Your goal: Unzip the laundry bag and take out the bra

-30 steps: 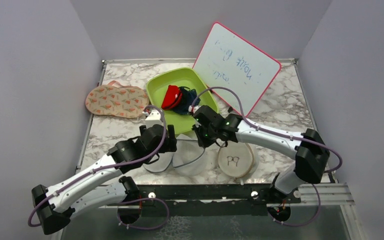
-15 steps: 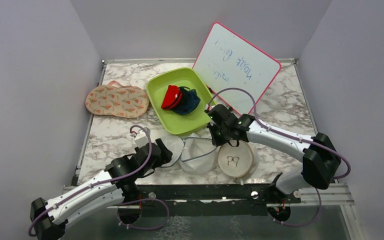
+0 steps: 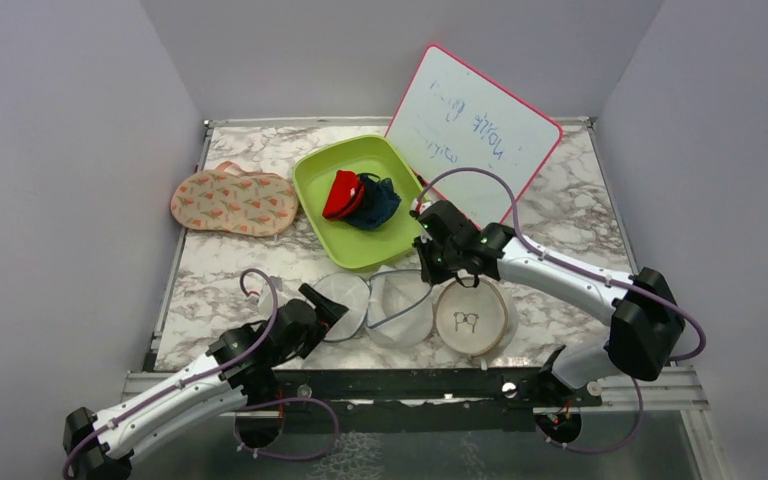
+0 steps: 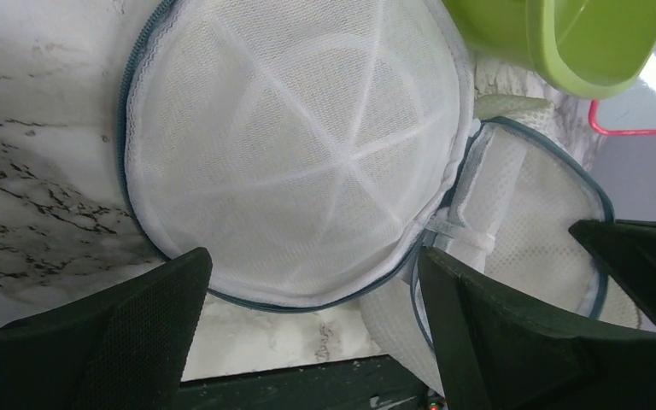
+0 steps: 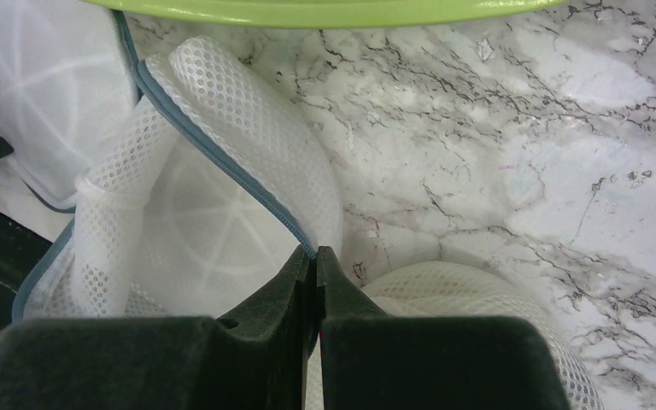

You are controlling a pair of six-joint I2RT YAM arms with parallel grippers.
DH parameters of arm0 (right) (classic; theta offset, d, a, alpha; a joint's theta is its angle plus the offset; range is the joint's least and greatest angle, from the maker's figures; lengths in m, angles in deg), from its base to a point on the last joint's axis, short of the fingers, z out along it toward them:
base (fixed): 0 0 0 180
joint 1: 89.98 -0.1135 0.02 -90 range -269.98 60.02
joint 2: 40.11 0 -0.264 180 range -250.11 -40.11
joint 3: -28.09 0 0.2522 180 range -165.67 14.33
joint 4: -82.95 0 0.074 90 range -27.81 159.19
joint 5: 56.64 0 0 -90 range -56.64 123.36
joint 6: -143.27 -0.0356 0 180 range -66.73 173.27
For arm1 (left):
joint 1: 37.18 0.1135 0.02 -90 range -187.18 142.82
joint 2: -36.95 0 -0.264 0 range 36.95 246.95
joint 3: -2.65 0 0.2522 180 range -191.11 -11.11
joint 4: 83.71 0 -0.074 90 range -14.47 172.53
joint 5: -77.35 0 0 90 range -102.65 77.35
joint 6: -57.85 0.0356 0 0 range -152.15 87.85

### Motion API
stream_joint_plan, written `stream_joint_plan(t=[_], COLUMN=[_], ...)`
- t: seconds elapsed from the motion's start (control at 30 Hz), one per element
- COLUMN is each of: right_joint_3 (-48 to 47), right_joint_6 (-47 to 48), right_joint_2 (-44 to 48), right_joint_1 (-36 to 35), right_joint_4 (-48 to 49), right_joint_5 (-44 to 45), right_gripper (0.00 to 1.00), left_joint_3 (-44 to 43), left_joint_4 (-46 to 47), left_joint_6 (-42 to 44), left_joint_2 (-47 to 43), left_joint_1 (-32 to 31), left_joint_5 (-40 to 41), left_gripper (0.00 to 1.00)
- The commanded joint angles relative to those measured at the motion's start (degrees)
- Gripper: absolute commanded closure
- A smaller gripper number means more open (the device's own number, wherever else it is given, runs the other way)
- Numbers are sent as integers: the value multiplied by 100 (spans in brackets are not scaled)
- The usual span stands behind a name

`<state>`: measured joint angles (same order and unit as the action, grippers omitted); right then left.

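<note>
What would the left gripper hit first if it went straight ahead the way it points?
The bag. The open left gripper points at its round mesh half, which lies close ahead. Depth is hard to judge, but nothing shows in between.

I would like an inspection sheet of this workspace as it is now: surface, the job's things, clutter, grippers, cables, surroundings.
Surface: marble-pattern table.
Job's things: laundry bag zipped open, its two mesh halves spread side by side near the front edge; no bra made out.
Clutter: green tray holding red and dark blue cloth; beige disc marked with glasses, right of the bag; patterned pad at far left.
Grippers: left gripper open, facing the bag's left half; right gripper shut on the bag's zip rim.
Cables: purple cables loop off both arms; no snag seen.
Surroundings: plain walls; whiteboard leaning at the back.
</note>
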<state>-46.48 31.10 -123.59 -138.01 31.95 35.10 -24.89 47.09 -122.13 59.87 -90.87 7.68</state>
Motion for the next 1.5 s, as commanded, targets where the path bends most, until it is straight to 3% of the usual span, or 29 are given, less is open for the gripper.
stream_joint_plan(t=[0.0, 0.33, 0.53, 0.8, 0.93, 1.1, 1.37, 1.47], right_joint_3=[-172, -215, -21, 225, 187, 158, 162, 211], right_joint_6=[86, 64, -326, -549, -501, -464, -393, -210], right_joint_2=[33, -39, 114, 162, 190, 246, 219, 249], right_joint_1=[4, 5, 6, 4, 4, 4, 4, 4], right_joint_4=[204, 193, 161, 345, 349, 357, 346, 473], right_joint_5=[-151, -89, 258, 22, 13, -31, -77, -315], right_gripper=[97, 98, 98, 98, 98, 98, 98, 98], left_joint_3=[-109, -1057, -571, -294, 27, 268, 176, -28], left_joint_4=[-91, -1507, -1480, -940, -545, -231, -115, -160], left_joint_6=[-751, -262, -693, -736, -855, -1219, -1091, -761], left_joint_2=[35, 430, -83, 425, 314, 372, 458, 355], left_joint_1=[8, 8, 8, 7, 8, 8, 8, 8], left_joint_5=[-192, -40, -336, -480, -286, -181, 13, 220], left_gripper=[14, 12, 15, 18, 43, 52, 85, 89])
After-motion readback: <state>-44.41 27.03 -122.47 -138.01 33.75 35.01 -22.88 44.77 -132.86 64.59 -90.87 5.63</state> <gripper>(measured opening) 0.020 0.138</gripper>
